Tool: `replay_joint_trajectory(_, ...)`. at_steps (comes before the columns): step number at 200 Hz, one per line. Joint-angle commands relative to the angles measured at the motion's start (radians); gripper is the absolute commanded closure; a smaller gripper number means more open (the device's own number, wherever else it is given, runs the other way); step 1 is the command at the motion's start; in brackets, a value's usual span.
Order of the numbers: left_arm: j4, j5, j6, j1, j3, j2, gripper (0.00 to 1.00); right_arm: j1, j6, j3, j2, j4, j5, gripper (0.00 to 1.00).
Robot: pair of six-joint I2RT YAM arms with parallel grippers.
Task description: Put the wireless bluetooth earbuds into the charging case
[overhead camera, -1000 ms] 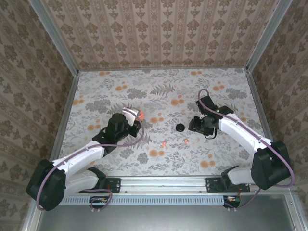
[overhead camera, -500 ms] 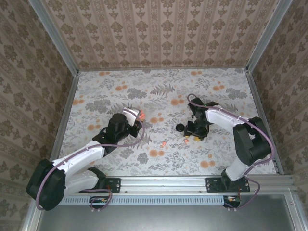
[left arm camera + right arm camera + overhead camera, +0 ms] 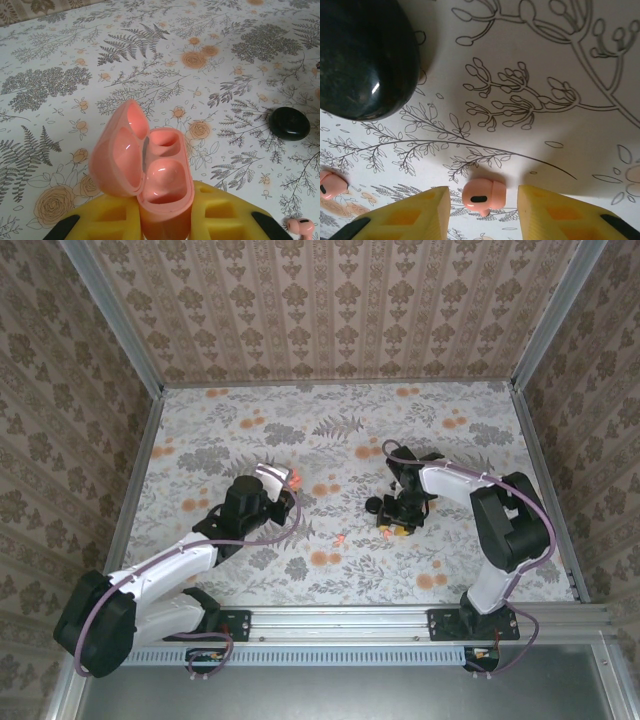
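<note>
Right wrist view: right gripper (image 3: 482, 212) unclenched, yellow fingers (image 3: 415, 215) parted low over the floral table (image 3: 560, 75), below and right of the round black disc (image 3: 365, 55) in frame. Between those fingers, a salmon-pink earbud (image 3: 483, 194) lying on the table, a thin gap on either side, touching neither finger; near the disc, clear of it. Below the disc at the left edge of frame, a second pink earbud (image 3: 331, 184), loose on the table, partly cut off by the frame, a dark slot on its face. Top external view: right gripper (image 3: 392, 526) tipped down just beside the disc (image 3: 373, 505), on its near-right side, first earbud (image 3: 386, 532) a pink speck at the fingertips; second earbud (image 3: 341, 538) near-left of the disc, a little farther from it. Well to the left of the disc, left gripper (image 3: 283, 492) clenched on the charging case (image 3: 294, 478), a pink spot at the arm's tip. Left wrist view: case (image 3: 162, 190) standing upright, pinched by its lower body between two yellow fingers (image 3: 100, 220), hinged lid (image 3: 117, 150) swung open and leaning left, two rounded wells (image 3: 165, 177) showing inside the body. Disc (image 3: 288, 124) up and to the right of the case, well apart from it, resting flat on the table. One pink earbud (image 3: 300, 227) at the bottom right corner, on the near side of the disc, apart from both disc and case
</note>
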Motion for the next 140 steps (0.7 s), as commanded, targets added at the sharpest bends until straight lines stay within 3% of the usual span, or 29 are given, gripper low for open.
replay_joint_trajectory(1,-0.033,-0.017,0.009,-0.008,0.027,-0.009,0.84,0.007,-0.007,0.020,0.023,0.004,-0.025,0.59)
replay_joint_trajectory(66,-0.037,-0.020,0.005,-0.008,0.024,-0.012,0.84,0.011,-0.014,0.016,0.055,0.008,-0.012,0.64)
replay_joint_trajectory(100,-0.036,-0.016,0.007,-0.011,0.022,-0.010,0.84,0.012,-0.020,0.017,0.063,0.018,0.003,0.72)
replay_joint_trajectory(140,0.035,0.042,0.026,-0.013,-0.008,0.003,0.84,0.011,-0.023,0.007,0.021,0.045,0.035,0.76)
